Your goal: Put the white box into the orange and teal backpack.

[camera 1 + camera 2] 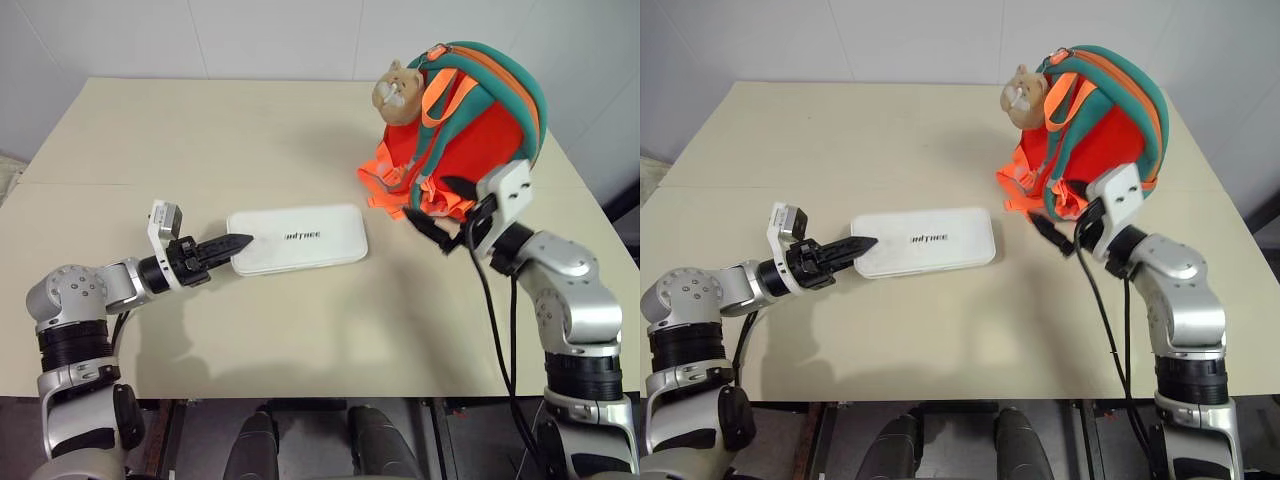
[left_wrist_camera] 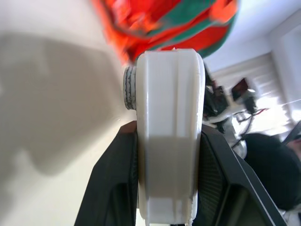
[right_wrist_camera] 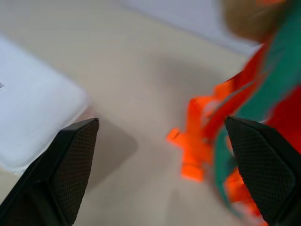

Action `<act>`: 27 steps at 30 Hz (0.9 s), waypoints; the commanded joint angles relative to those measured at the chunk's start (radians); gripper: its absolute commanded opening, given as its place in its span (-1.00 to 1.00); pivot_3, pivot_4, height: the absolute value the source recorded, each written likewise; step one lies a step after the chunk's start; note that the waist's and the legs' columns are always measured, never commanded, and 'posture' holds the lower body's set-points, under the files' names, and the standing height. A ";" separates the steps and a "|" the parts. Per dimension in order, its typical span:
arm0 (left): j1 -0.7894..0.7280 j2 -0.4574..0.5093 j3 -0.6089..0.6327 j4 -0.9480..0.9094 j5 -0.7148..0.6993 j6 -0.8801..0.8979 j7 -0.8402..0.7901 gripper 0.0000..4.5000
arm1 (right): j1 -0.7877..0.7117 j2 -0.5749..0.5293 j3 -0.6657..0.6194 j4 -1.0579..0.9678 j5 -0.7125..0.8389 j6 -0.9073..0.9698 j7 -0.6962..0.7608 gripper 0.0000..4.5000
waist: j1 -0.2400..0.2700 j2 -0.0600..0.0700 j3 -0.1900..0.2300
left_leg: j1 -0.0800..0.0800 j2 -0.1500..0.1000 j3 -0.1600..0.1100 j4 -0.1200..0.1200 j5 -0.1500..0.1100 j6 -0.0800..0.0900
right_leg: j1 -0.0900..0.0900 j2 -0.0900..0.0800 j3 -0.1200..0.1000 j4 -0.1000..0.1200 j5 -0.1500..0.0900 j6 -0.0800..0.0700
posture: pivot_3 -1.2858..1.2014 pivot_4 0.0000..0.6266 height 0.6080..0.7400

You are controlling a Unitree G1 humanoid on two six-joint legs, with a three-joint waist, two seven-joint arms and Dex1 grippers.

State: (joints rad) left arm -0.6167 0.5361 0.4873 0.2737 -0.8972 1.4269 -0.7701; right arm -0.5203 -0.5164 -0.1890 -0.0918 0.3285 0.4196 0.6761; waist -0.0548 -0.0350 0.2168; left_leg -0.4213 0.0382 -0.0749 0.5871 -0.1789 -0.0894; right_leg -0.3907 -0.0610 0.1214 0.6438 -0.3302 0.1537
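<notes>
Left arm grips the white box; right arm is raised beside the orange and teal backpack.
Left gripper reaches level, fingers clamped on the box's near end over the counter; right gripper fingers spread wide near the orange straps.

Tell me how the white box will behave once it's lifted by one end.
The white box looks like a stiff shell, so it probably won't sag. Clamped only at its end by the left pincer, it may droop or twist. Its smooth surface could slip.
</notes>
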 commanded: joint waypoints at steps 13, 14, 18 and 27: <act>0.125 -0.249 0.287 -0.306 -0.260 0.068 0.392 -0.42 | -0.399 0.125 -0.066 0.673 0.024 -0.320 -0.039 1.00 | -0.007 0.000 0.000 | 0.000 -0.001 0.000 -0.001 0.000 -0.001 | 0.000 0.000 0.001 -0.001 0.001 0.001 | 0.03 -0.52 1.00; 0.138 -0.261 0.291 -0.320 -0.279 0.064 0.411 -0.42 | -0.424 0.136 -0.057 0.714 0.014 -0.348 -0.035 1.00 | -0.006 0.000 0.000 | 0.000 -0.001 0.001 -0.001 0.000 -0.001 | 0.000 0.000 0.002 -0.002 0.001 0.002 | 0.03 -0.52 1.00; 0.178 -0.296 0.292 -0.359 -0.343 0.042 0.478 -0.42 | -0.495 0.170 -0.033 0.833 -0.018 -0.410 -0.042 1.00 | -0.007 0.000 0.000 | -0.001 -0.001 0.001 -0.001 0.000 -0.001 | 0.000 0.000 0.002 -0.002 0.001 0.002 | 0.03 -0.52 1.00; 0.250 -0.287 0.254 -0.393 -0.483 -0.038 0.580 -0.42 | -0.559 0.189 -0.030 0.963 -0.062 -0.500 -0.107 -0.06 | -0.007 0.000 0.000 | -0.001 -0.001 0.000 -0.001 0.000 -0.001 | 0.000 0.000 0.002 -0.003 0.001 0.002 | 0.03 -0.52 1.00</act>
State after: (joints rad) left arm -0.3746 0.2394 0.7443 -0.0758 -1.3165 1.4189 -0.1951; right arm -1.0440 -0.3265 -0.2096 0.8901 0.2651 -0.0532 0.5750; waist -0.0618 -0.0348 0.2171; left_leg -0.4221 0.0372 -0.0744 0.5862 -0.1785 -0.0903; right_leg -0.3906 -0.0613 0.1232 0.6403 -0.3291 0.1557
